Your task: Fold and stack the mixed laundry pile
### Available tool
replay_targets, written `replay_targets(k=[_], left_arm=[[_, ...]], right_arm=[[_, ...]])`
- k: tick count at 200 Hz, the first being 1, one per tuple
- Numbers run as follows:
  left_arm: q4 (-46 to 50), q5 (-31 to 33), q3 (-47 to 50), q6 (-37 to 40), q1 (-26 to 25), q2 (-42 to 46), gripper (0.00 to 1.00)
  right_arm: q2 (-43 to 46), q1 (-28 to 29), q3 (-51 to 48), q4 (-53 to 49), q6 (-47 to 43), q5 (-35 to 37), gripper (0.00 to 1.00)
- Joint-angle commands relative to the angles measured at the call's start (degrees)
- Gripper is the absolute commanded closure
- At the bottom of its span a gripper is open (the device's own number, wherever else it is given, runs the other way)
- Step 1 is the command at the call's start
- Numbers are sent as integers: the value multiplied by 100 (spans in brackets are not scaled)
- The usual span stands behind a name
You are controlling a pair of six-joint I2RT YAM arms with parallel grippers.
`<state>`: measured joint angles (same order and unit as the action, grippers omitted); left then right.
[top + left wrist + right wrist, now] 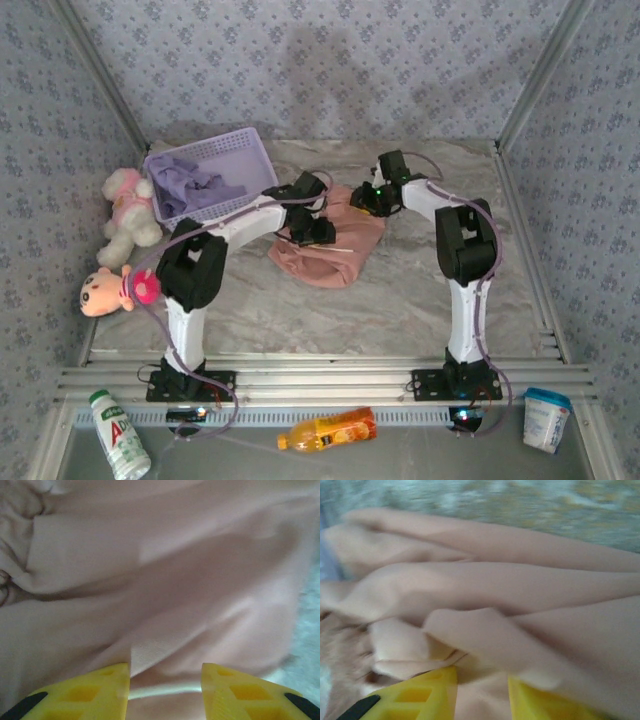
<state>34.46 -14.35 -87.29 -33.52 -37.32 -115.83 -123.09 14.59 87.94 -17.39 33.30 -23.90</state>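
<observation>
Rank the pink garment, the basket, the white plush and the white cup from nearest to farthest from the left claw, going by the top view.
1. Pink garment, directly under the left claw.
2. Basket, back left.
3. White plush, far left edge.
4. White cup, near right corner.

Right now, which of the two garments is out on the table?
The salmon-pink garment, spread on the marbled table; the lavender T-shirt lies bunched in the mesh basket.
</observation>
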Motion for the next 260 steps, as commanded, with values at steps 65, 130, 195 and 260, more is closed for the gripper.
replay_targets(k=[65,130,195,260], left_arm=[[1186,306,-1034,1256,172,-891,56],[1801,-59,-2706,1210,306,-658,41],[1011,-939,-1506,1132,-363,-553,69],[579,-822,-586,1150,-604,-894,69]], right_arm=[[1586,-1081,-2892,361,704,-79,64],[3091,-869,-2872,-200,-36,-245,61],[1773,-369,-1673,-343,-484,-358,62],[1050,-1119,-2125,271,-244,-659,56]])
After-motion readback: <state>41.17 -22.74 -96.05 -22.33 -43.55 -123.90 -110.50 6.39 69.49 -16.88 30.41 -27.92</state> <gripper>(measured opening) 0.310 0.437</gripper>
